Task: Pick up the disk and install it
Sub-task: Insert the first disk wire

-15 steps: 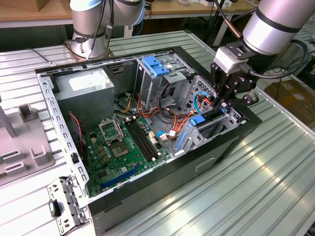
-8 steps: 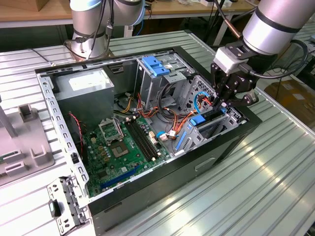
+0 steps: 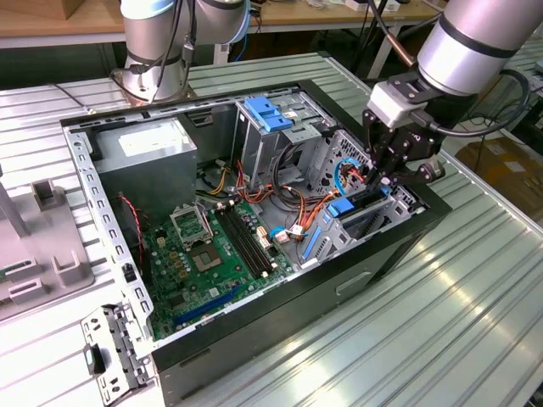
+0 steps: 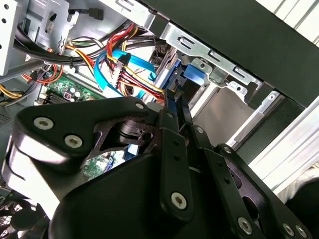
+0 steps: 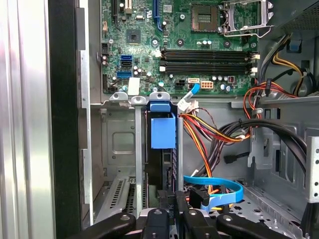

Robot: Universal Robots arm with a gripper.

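Ribbed metal surface (image 3: 475,297) is carrying an open case (image 3: 254,322); pincer (image 5: 172,211) is clamping the disk (image 5: 163,132), which is standing on edge in its bay (image 5: 119,144)

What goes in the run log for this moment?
gripper: shut on disk | disk: standing on edge in drive bay, blue rail showing | location: open computer case, by the exterior view's right wall

table (image 3: 475,288): ribbed silver metal slats | case (image 3: 280,326): open black computer case lying on its side on the table | fixture (image 3: 38,246): grey, on the table beyond the case's exterior-view-left end | panel (image 3: 114,356): small perforated metal piece on the table at the case's near corner
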